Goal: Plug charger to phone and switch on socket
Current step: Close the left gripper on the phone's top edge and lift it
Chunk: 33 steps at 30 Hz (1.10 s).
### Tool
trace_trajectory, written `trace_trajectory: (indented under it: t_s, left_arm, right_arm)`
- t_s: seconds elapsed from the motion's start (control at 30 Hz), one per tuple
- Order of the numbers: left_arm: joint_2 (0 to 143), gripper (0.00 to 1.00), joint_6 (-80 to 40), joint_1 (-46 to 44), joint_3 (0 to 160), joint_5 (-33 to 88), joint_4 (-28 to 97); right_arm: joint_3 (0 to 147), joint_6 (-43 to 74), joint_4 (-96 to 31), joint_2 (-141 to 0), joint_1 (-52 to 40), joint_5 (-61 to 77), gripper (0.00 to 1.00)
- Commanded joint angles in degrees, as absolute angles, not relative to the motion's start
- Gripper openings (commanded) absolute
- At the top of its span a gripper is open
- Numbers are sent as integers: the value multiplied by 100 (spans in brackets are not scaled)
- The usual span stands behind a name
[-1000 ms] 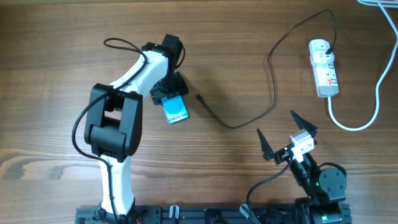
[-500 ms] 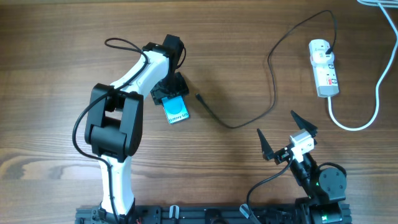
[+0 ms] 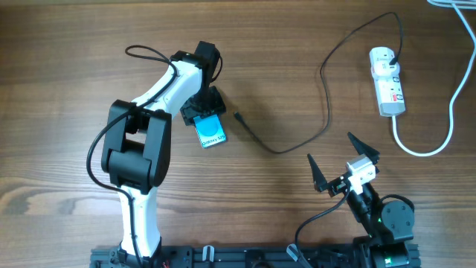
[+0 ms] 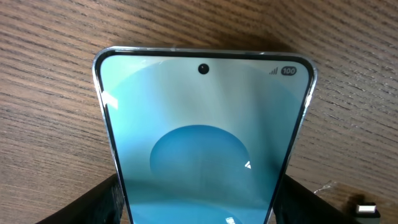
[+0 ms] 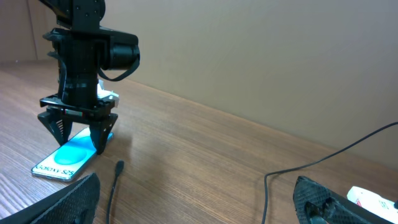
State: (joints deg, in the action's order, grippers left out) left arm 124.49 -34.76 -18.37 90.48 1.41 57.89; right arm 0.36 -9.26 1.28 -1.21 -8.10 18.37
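No change, we note: left jaws straddle flat turquoise phone [image 3: 210,131], grip unclear; right jaws gape empty; thin black charger cable's tip [image 3: 238,116] beside left jaws, unplugged.

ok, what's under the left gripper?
The phone, face up, flat on the table, with the fingers of the left gripper flanking its long edges. Overhead, the gripper covers one end of the phone; whether the fingers press it cannot be told.

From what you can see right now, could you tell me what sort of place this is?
Likely an indoor robotics test bench: wooden table, plain beige wall, and a phone and power strip laid out.
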Motion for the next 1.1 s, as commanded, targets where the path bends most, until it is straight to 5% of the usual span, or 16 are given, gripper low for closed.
trace_trajectory:
  t_s: [0.0, 0.27, 0.5, 1.07]
  left_arm:
    - [12564, 69, -3474, -1900, 8991, 104, 5774]
    - [12564, 73, -3472, -2003, 8989, 99, 5811]
    - [12556, 55, -3472, -1979, 8993, 60, 5767]
    - [11577, 57, -3472, -1535, 9004, 475, 5811]
  right_arm:
    - [30, -899, 143, -80, -823, 1800, 100]
    - [30, -899, 143, -80, -823, 1800, 99]
    - [30, -899, 143, -80, -823, 1800, 100]
    - [30, -897, 143, -80, -823, 1800, 100]
